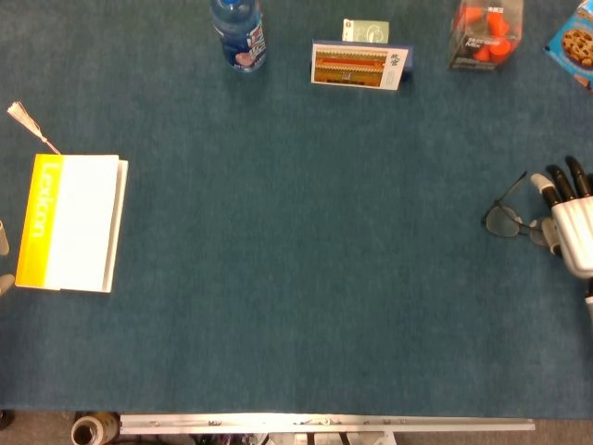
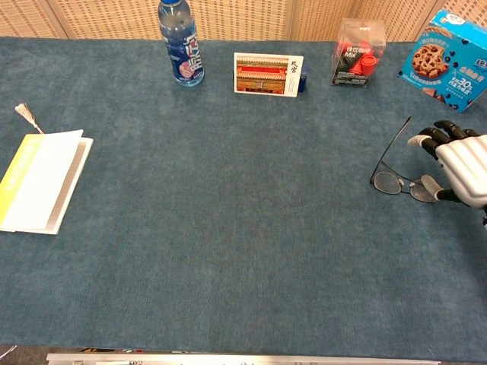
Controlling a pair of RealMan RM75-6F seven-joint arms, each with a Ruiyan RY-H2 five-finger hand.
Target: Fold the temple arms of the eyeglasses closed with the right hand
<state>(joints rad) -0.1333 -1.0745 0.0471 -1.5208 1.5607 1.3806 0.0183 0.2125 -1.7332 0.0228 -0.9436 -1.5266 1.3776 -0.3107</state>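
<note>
The thin-rimmed eyeglasses (image 1: 504,220) lie on the blue cloth at the far right, lenses toward the front. One temple arm (image 2: 394,148) sticks out straight toward the back, unfolded. My white right hand (image 1: 573,232) lies over the right side of the eyeglasses (image 2: 393,182), dark fingers stretched toward the back and thumb (image 2: 432,185) by the right lens. The other temple arm is folded in behind the lenses. Only fingertips of my left hand (image 1: 4,281) show at the left edge, next to the yellow book.
A yellow and white book (image 1: 74,222) with a tassel lies at the left. Along the back stand a water bottle (image 2: 179,42), a picture card (image 2: 266,74), a clear box with orange parts (image 2: 358,52) and a cookie box (image 2: 449,57).
</note>
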